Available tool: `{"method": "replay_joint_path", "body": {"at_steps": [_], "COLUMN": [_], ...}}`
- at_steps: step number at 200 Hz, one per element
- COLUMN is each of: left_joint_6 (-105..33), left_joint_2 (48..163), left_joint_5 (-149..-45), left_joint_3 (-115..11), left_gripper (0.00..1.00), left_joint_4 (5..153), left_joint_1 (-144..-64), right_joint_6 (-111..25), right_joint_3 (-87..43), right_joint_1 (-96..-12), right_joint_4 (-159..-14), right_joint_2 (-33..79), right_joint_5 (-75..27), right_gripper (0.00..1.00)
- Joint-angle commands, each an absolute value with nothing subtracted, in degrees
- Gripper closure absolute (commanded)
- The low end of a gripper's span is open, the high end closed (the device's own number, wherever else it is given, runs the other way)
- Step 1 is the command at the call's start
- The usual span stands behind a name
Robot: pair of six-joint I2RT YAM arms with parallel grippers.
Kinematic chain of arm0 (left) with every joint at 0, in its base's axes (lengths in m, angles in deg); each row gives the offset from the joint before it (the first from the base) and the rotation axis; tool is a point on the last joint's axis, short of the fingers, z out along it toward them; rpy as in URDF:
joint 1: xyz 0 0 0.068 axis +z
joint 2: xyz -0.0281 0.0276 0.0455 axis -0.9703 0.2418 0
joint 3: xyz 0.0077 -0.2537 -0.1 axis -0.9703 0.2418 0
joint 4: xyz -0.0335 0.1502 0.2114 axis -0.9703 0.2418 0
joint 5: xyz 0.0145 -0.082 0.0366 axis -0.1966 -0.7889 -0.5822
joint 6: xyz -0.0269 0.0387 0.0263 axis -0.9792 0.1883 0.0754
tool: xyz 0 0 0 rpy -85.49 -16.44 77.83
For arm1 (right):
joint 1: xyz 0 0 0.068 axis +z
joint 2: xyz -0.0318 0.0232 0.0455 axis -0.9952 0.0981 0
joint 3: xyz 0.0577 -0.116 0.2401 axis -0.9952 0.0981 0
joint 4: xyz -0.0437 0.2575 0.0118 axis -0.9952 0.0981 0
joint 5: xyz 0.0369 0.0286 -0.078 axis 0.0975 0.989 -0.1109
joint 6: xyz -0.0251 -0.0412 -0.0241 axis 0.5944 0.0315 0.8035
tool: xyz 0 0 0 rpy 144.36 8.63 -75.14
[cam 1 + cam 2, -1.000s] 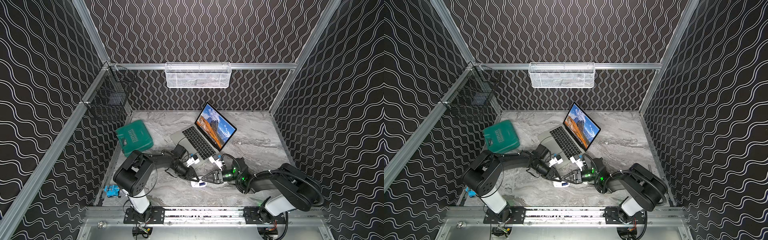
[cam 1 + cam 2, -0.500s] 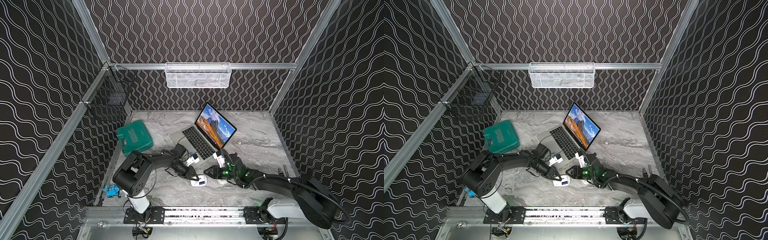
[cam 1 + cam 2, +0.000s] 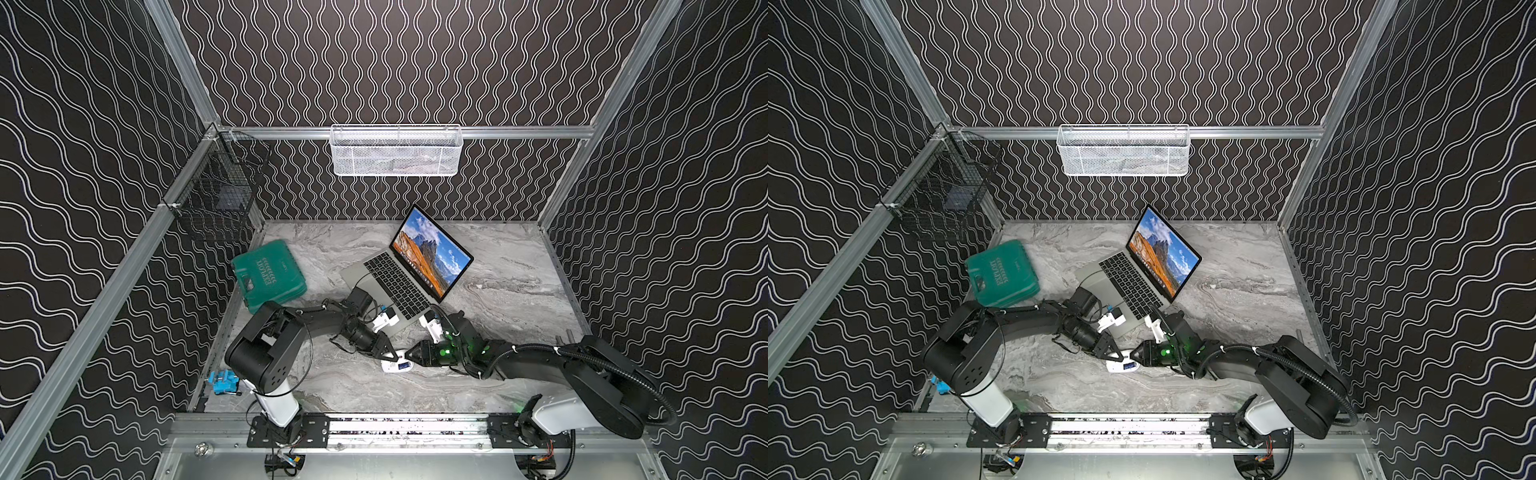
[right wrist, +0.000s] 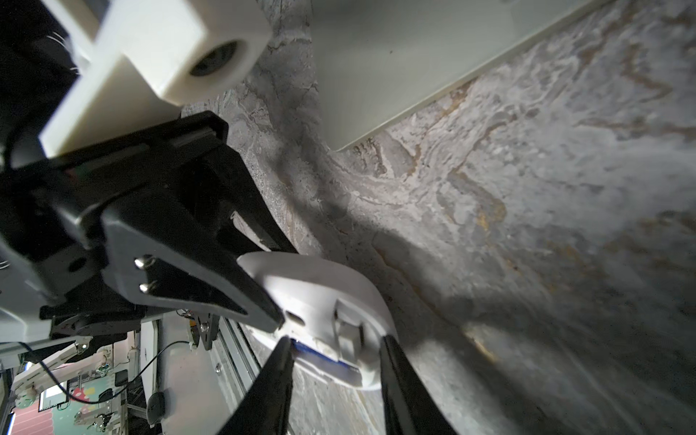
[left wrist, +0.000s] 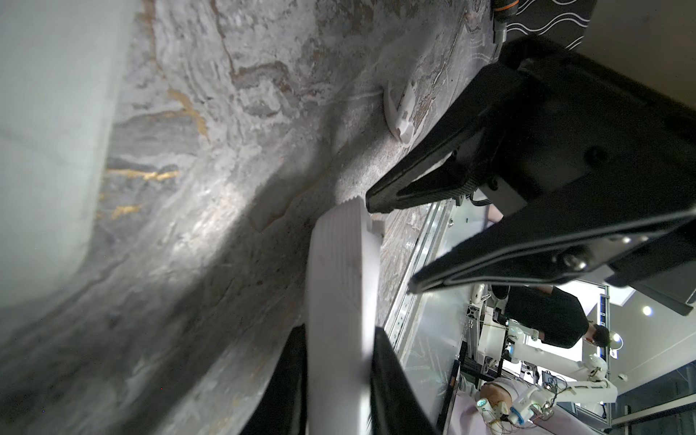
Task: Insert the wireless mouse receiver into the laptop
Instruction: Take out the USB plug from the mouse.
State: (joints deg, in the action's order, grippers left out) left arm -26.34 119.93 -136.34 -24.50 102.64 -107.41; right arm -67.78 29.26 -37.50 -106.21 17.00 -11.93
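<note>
My left gripper (image 5: 339, 331) is shut on the white wireless mouse (image 5: 341, 286), held low over the marble table in front of the laptop (image 3: 399, 282). The mouse (image 4: 320, 293) lies underside up, with a blue patch (image 4: 324, 361) along one edge and a small pale block (image 4: 348, 335) in a recess. I cannot tell whether that block is the receiver. My right gripper (image 4: 338, 341) is open, its fingers on either side of the mouse's free end. In both top views the two grippers (image 3: 388, 353) (image 3: 411, 356) meet over the mouse (image 3: 1121, 366).
The laptop's base corner (image 4: 414, 56) lies close behind the grippers. A loose white shell piece (image 5: 399, 109) lies on the table near my right gripper. A green case (image 3: 270, 278) sits at the left, a blue object (image 3: 222, 380) by the left arm's base, and wire baskets (image 3: 395, 151) (image 3: 216, 199) hang on the walls.
My right arm stretched low and drew back again, and its gripper has edged closer to the mouse. The left arm and the mouse have stayed put.
</note>
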Motion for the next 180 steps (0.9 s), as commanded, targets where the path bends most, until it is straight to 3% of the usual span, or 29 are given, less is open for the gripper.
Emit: {"method": "replay_joint_path", "body": {"at_steps": [1, 131, 180], "left_joint_6": [-25.4, -25.4, -25.6], "left_joint_2": [120.0, 120.0, 120.0], "left_joint_5": [-135.7, -135.7, -137.1], "left_joint_3": [-24.6, -24.6, -24.4], "left_gripper": [1.0, 1.0, 1.0], "left_joint_4": [102.4, 102.4, 101.6], "left_joint_1": [-107.3, -107.4, -107.3], "right_joint_6": [-67.4, -66.8, -67.3], "right_joint_3": [29.6, 29.7, 30.2], "right_joint_1": [-37.4, -37.4, -37.4], "right_joint_4": [-109.1, -110.4, -115.7], "right_joint_2": [17.5, 17.4, 21.0], "right_joint_5": [-10.7, -10.2, -5.1], "right_gripper": [0.62, 0.68, 0.67]}}
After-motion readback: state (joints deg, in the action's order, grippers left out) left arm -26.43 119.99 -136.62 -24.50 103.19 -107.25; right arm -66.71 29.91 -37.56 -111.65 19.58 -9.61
